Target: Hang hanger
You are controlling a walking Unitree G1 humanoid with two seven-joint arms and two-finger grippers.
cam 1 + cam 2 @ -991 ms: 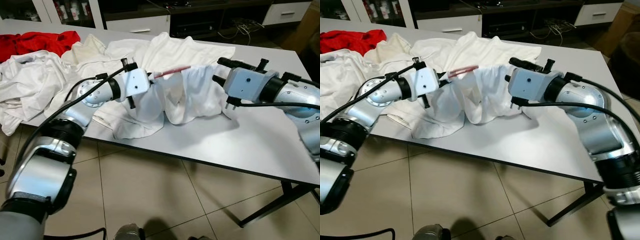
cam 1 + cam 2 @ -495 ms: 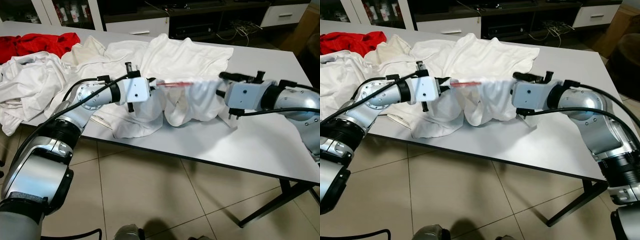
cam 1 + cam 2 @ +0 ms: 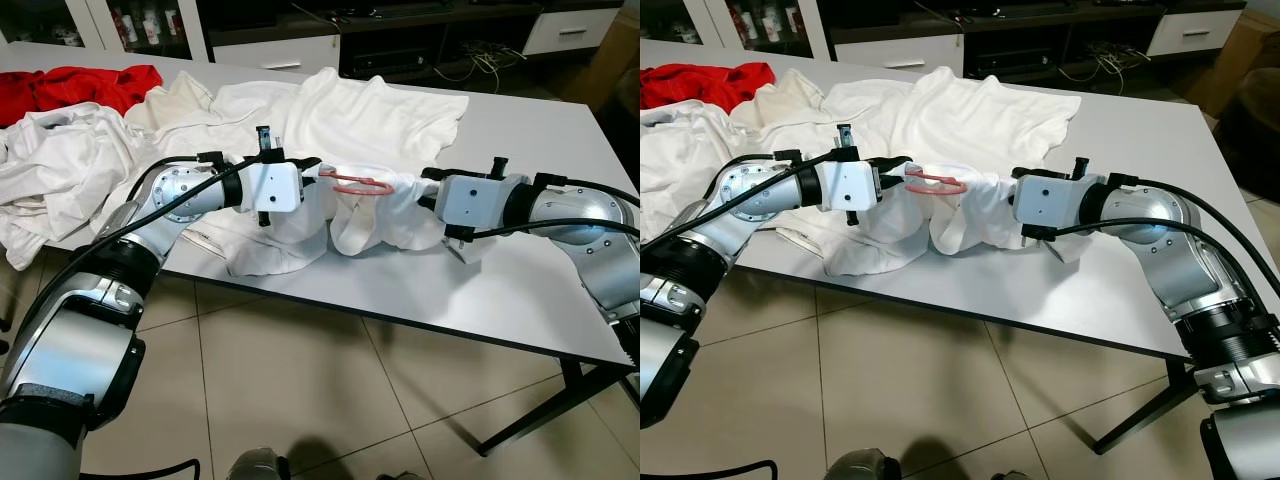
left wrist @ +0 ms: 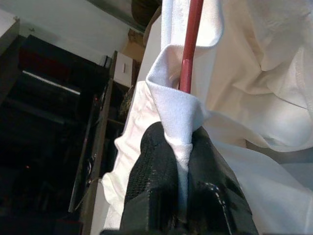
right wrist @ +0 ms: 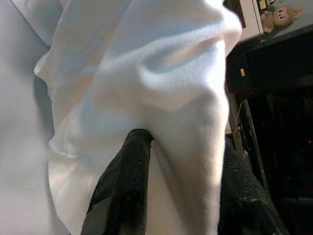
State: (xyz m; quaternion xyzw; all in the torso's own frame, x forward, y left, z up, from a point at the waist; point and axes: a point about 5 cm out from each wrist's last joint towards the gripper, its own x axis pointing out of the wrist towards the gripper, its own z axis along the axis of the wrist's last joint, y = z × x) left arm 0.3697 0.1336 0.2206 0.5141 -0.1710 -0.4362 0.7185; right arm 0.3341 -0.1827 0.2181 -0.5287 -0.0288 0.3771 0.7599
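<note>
Between the two arms, above the near edge of the table (image 3: 520,300), the left end effector (image 4: 182,147) was clenched on a fold of the white shirt (image 3: 385,215), with the red hanger (image 3: 357,184) running through that same fold just beyond its fingertips. The right end effector (image 5: 183,161) was open around the shirt's other shoulder, cloth bunched thickly between its fingers. Compared with a second earlier, the right arm had dropped lower and both arms had drawn slightly closer, and the hanger had turned from a thin straight line into a visible pink loop lying across the collar. That suggests the garment was slackening onto the table rather than being lifted, so the hanging itself remained undone. Beyond lay a heap of white laundry (image 3: 70,170) and a red garment (image 3: 85,85) at the far left.
</note>
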